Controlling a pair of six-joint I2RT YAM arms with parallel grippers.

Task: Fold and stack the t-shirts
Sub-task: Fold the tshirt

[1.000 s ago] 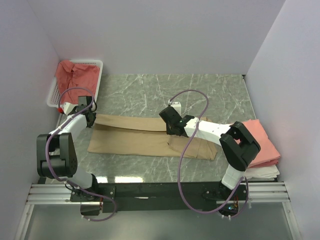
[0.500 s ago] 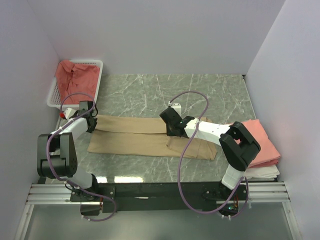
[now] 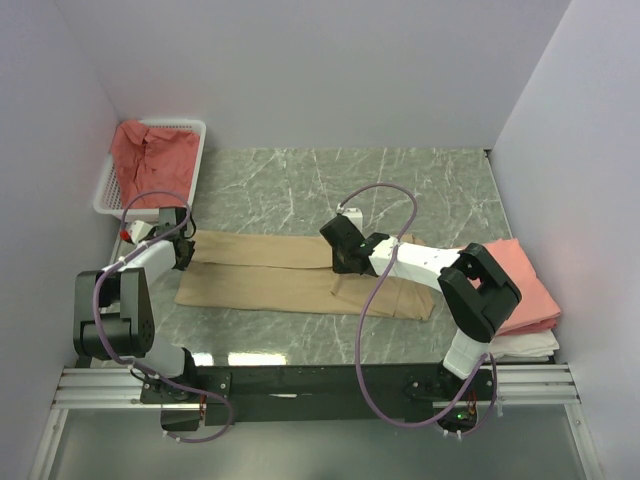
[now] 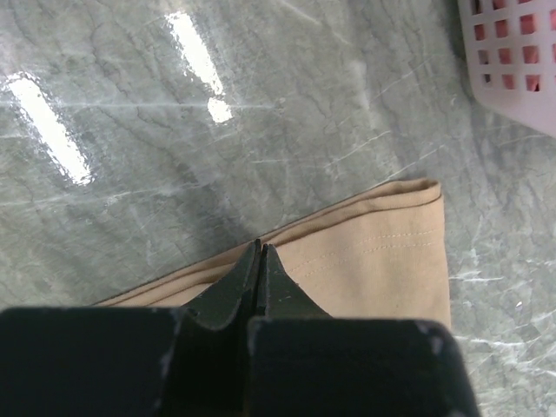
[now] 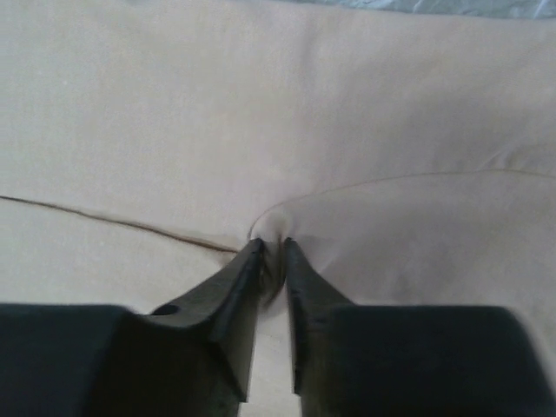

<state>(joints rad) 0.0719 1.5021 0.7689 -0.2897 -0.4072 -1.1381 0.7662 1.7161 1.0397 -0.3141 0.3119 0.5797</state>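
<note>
The tan t-shirt (image 3: 270, 272) lies folded into a long band across the marble table. My left gripper (image 3: 183, 252) is at its left end. In the left wrist view it (image 4: 259, 245) is shut, tips over the folded edge of the tan cloth (image 4: 373, 252), with no cloth visible between the jaws. My right gripper (image 3: 345, 265) is low over the shirt's middle. In the right wrist view its jaws (image 5: 271, 245) stand only narrowly apart, with a pucker of the tan cloth (image 5: 261, 113) pinched between the tips. A salmon-pink t-shirt (image 3: 150, 155) lies crumpled in the basket. A folded coral t-shirt (image 3: 520, 285) lies at the right.
The white mesh basket (image 3: 197, 140) stands at the back left corner; its wall (image 4: 512, 61) also shows in the left wrist view. The coral shirt rests on a white folded item (image 3: 530, 346) near the right wall. Grey walls enclose the table on three sides.
The tan flap under my right gripper has come down flat onto the shirt, and the right jaws have parted a little. My left gripper has shifted slightly nearer along the shirt's left end.
</note>
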